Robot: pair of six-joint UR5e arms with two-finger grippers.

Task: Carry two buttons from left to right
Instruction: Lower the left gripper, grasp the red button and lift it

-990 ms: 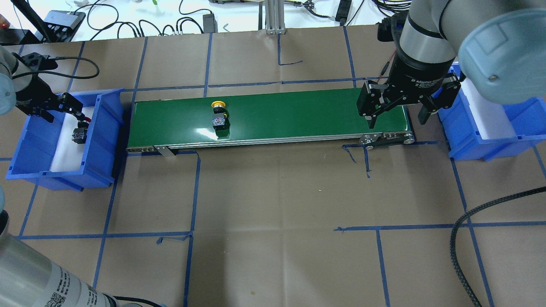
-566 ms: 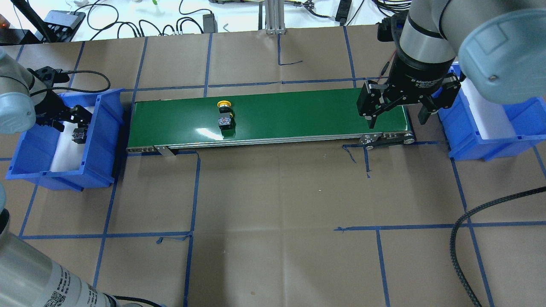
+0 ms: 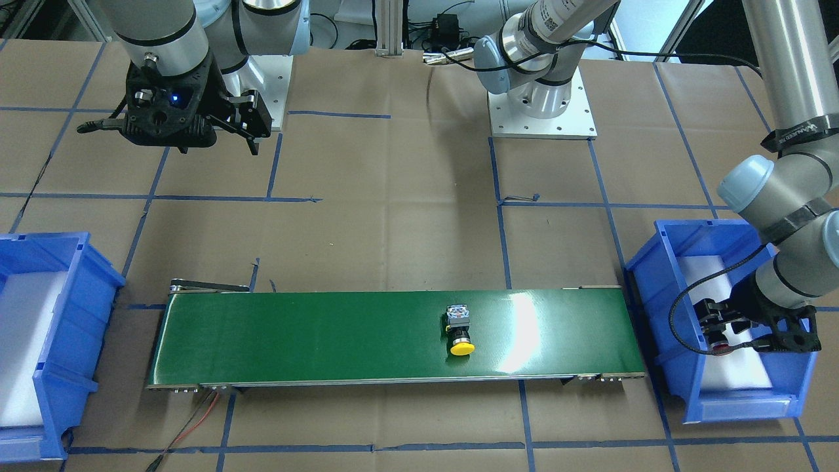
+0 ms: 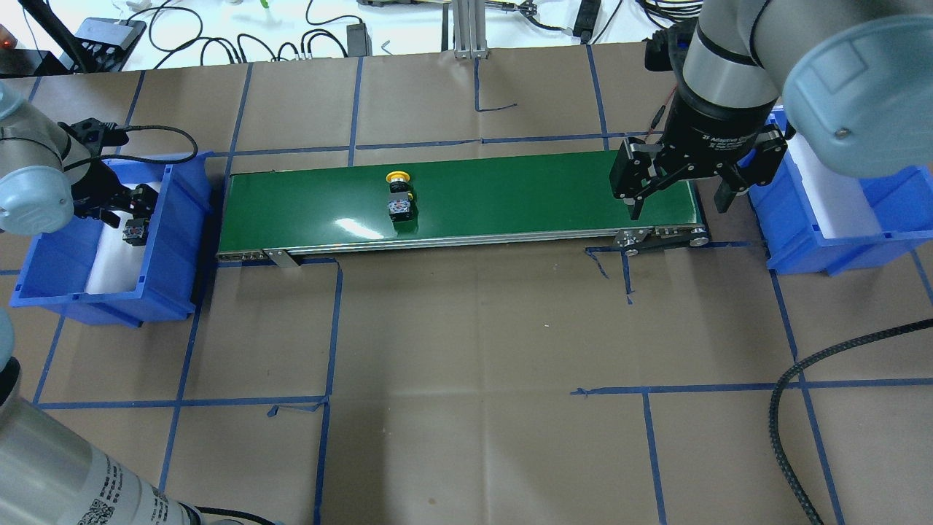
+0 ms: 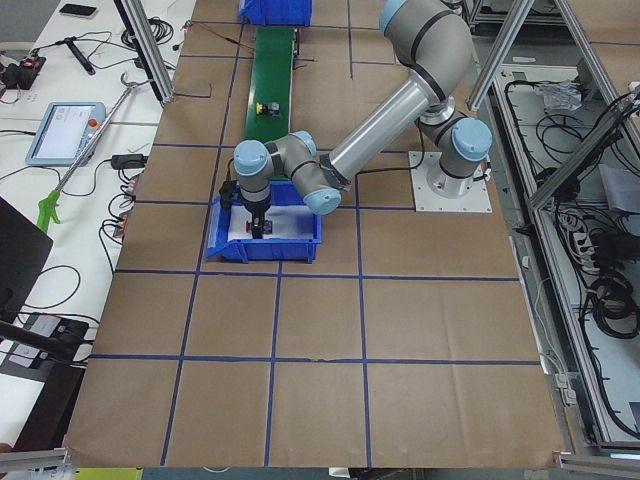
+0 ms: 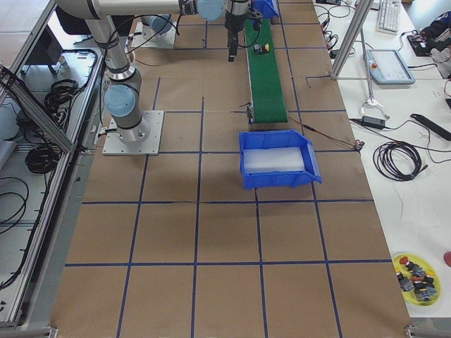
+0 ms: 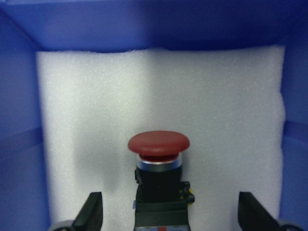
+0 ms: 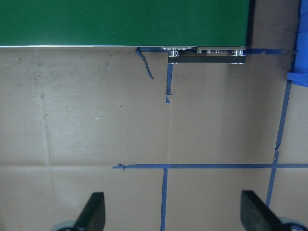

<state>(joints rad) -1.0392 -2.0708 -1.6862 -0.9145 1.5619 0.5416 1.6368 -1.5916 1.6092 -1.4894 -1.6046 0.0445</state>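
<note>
Squarely between the spread left fingers, untouched: red-capped button on white foam.

Robotics lab — taped table, aluminium framing, cables.

White print on the black body of the right gripper, over the right end of the conveyor, reads "2F Adaptive"; the rest is illegible. A black band around the left arm seems to read "WANLED".

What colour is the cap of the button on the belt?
Yellow button, best seen in the front-facing view.
</note>
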